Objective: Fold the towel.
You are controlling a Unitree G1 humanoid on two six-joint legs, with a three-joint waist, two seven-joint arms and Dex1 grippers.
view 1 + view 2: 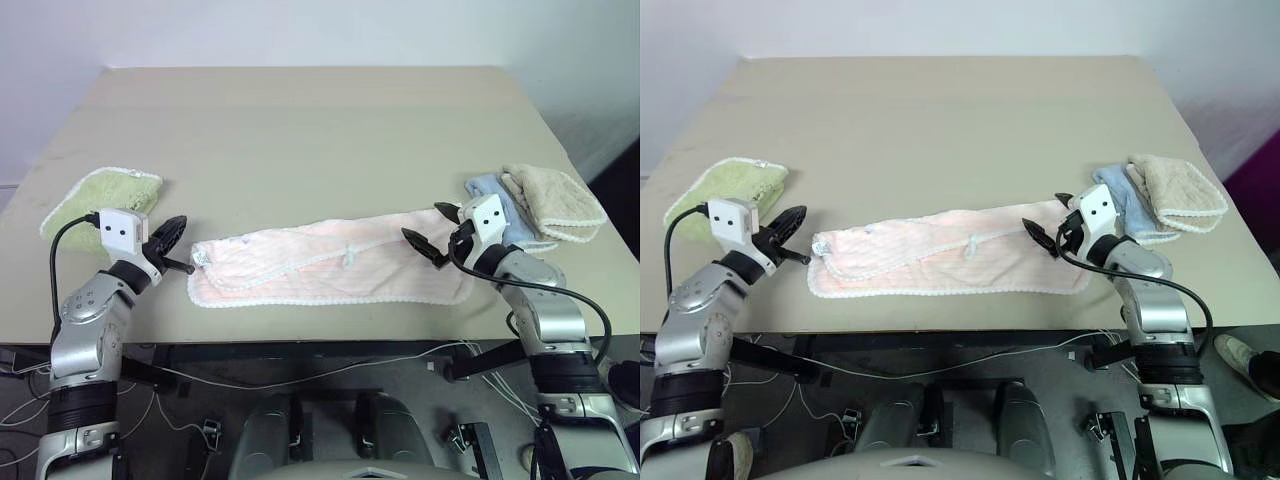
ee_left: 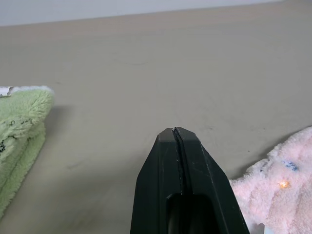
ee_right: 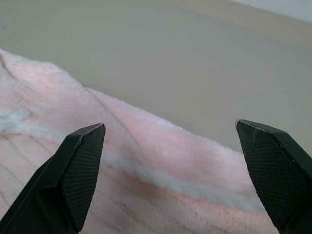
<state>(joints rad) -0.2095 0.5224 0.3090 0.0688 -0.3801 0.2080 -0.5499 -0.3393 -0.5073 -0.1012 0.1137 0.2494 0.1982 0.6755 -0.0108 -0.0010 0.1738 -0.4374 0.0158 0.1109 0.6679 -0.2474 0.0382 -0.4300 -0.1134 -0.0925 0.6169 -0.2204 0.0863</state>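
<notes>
**Desk:** What's on your screen, going from the left side across?

**Me:** Far left on the table (image 1: 300, 120) I see a folded green towel (image 1: 100, 195) near the edge. Just right of it is my left gripper (image 1: 178, 248), fingers pressed fully together with nothing between them, pointing toward the pink towel's left end and just short of it.

**Desk:** And the towel itself?

**Me:** The towel (image 1: 330, 265) lies along the near edge of the table, folded into a long band that runs left to right, white scalloped edging along its front and a small white loop (image 1: 348, 258) near the middle. Its right end sits under my right gripper (image 1: 428, 232), whose fingers stand wide apart over the cloth and hold nothing.

**Desk:** Anything beyond that?

**Me:** A light blue cloth (image 1: 495, 195) just right of the gripper, with a beige cloth (image 1: 555, 198) overlapping its far side.
</notes>
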